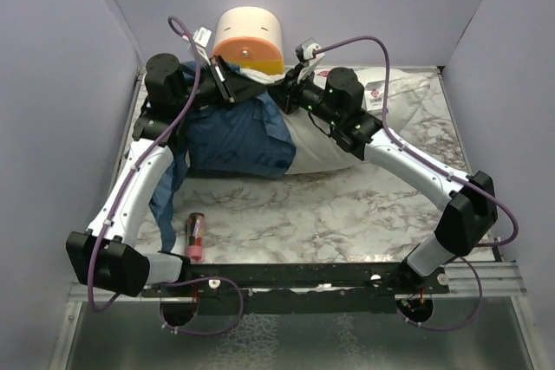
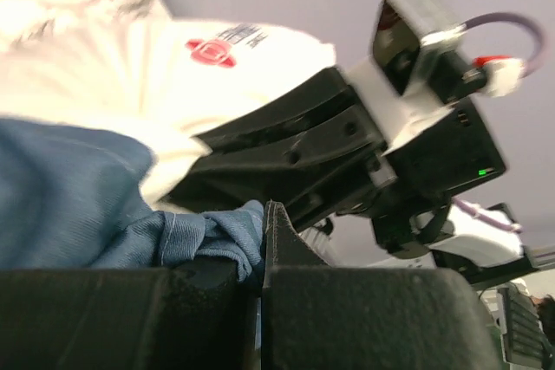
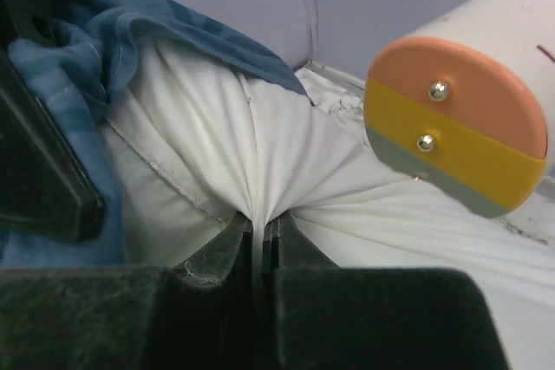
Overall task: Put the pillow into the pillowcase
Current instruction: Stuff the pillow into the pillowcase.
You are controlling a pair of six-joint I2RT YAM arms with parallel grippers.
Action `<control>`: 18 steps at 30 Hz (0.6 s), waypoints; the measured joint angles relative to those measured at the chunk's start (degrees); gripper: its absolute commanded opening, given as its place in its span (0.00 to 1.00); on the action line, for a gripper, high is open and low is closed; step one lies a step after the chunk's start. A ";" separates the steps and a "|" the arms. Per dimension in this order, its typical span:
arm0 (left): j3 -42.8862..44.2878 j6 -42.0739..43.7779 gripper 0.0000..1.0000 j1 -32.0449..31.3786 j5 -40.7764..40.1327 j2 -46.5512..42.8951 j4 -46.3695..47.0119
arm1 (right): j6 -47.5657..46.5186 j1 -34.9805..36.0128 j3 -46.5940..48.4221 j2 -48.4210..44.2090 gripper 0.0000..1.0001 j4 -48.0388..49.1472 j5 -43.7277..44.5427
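Note:
The white pillow (image 1: 325,149) is held up over the back of the marble table, its left part inside the blue pillowcase (image 1: 238,136). Its printed label shows at the right end (image 1: 375,91) and in the left wrist view (image 2: 212,49). My left gripper (image 1: 227,84) is shut on a bunched edge of the pillowcase (image 2: 208,236) at the pillow's back. My right gripper (image 1: 286,93) is shut on a pinch of white pillow fabric (image 3: 260,171), right beside the left gripper. The pillowcase edge (image 3: 95,58) drapes over the pillow in the right wrist view.
A cream-and-orange cylinder (image 1: 250,39) stands against the back wall just behind both grippers; it also shows in the right wrist view (image 3: 460,119). A small red-and-black bottle (image 1: 196,236) lies near the front left. Grey walls close in on three sides.

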 measured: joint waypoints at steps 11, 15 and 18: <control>13.66 -6.43 0.00 0.09 4.96 0.85 3.41 | 0.11 0.48 6.69 -4.39 0.01 -10.29 0.04; 6.23 -7.82 0.00 0.28 4.79 0.17 5.88 | 0.94 0.66 6.71 -4.59 0.13 -15.21 2.16; 1.25 -8.50 0.00 0.59 3.67 3.26 5.81 | 1.16 0.72 9.49 -1.44 0.22 -22.23 5.81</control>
